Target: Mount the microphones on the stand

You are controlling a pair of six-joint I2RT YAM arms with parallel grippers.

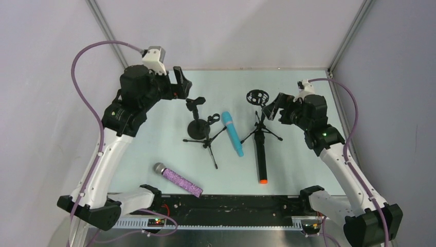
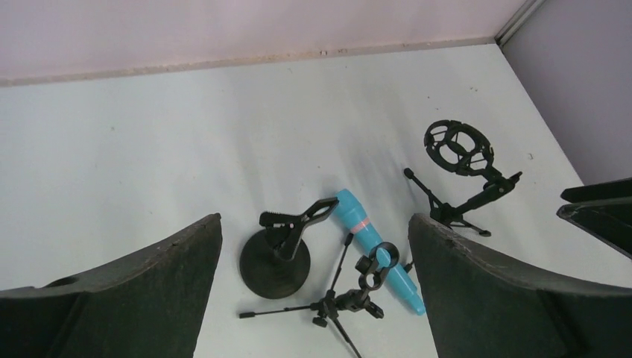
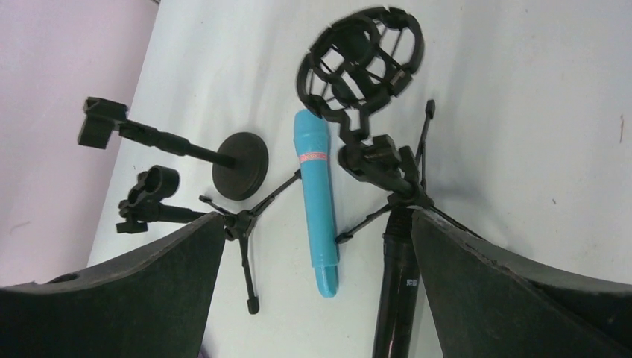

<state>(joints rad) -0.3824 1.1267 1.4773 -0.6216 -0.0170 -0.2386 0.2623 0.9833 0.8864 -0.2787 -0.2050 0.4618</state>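
Three microphones lie on the table. The light-blue one (image 1: 232, 134) lies between two tripods, also in the left wrist view (image 2: 365, 231) and the right wrist view (image 3: 317, 194). The black one with an orange end (image 1: 261, 159) lies with its head under the shock-mount tripod stand (image 1: 258, 123). The purple glittery one (image 1: 178, 179) lies near the front edge. A round-base clip stand (image 1: 197, 126) and a ring-clamp tripod stand (image 1: 208, 140) hold nothing. My left gripper (image 1: 181, 85) is open and empty above the back left. My right gripper (image 1: 271, 108) is open and empty beside the shock mount (image 3: 361, 63).
Grey walls close in the table at the back and both sides. A black rail (image 1: 231, 206) runs along the near edge between the arm bases. The ring-clamp tripod's legs (image 2: 328, 306) spread toward the blue microphone and the round base (image 2: 274, 265).
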